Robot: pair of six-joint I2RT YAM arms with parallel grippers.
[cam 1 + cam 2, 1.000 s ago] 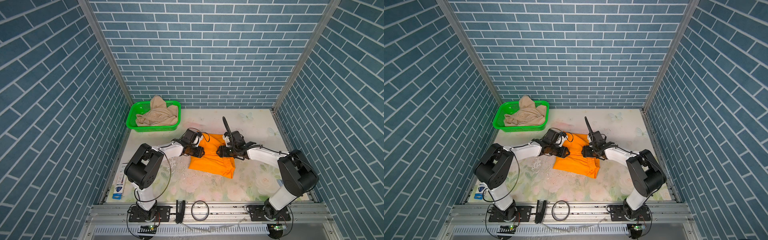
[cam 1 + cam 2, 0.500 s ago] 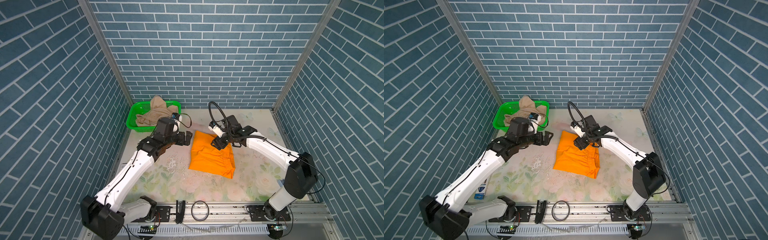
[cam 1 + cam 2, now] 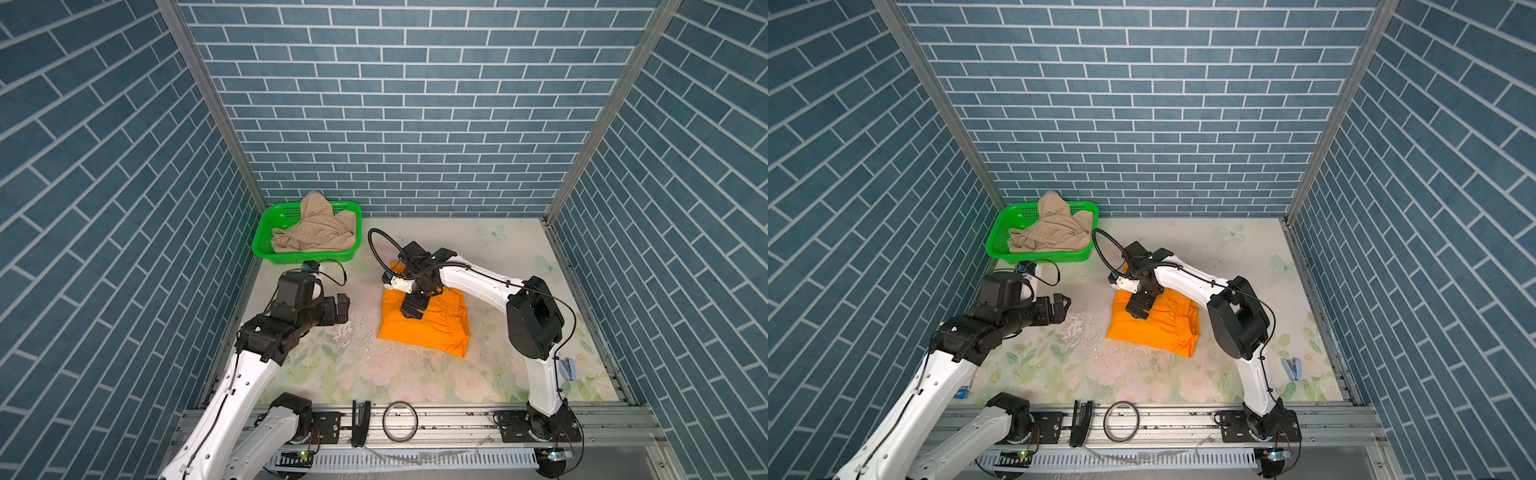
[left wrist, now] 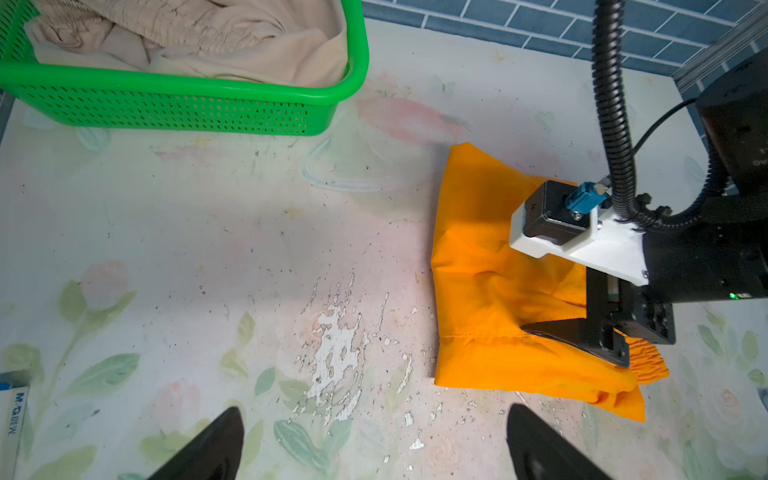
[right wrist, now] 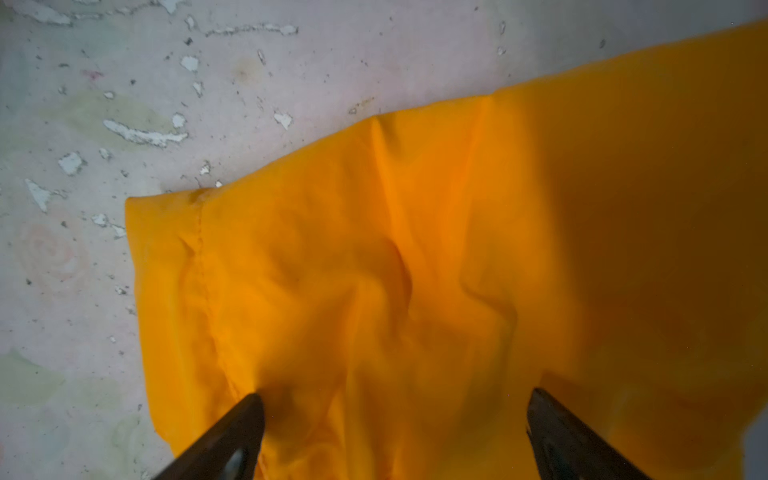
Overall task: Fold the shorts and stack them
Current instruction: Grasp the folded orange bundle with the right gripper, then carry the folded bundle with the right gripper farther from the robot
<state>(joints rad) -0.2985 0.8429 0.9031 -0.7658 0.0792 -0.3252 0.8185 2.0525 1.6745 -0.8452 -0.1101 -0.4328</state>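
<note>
The orange shorts [image 3: 428, 332] [image 3: 1158, 328] lie folded on the floral table, gathered waistband toward the right. My right gripper [image 3: 412, 311] [image 3: 1137, 311] hangs just above their left half, open; in the right wrist view [image 5: 397, 409] the fingers straddle orange cloth [image 5: 415, 249] without pinching it. My left gripper [image 3: 343, 306] [image 3: 1061, 308] is open over bare table, left of the orange shorts [image 4: 486, 291], with nothing between its fingers [image 4: 376, 432]. The beige shorts [image 3: 316, 232] [image 3: 1050, 232] [image 4: 199, 37] lie crumpled in the green basket.
The green basket [image 3: 266, 249] [image 3: 994, 249] [image 4: 187, 108] stands at the back left corner. A small box [image 3: 962, 392] [image 4: 12, 411] lies by the left edge and a stapler [image 3: 567, 368] [image 3: 1293, 368] at the right. A black ring [image 3: 400, 426] rests on the front rail.
Both grippers have opened and let go of the orange shorts. The left arm drew back to the left; the right gripper lifted, then settled over the folded cloth.
</note>
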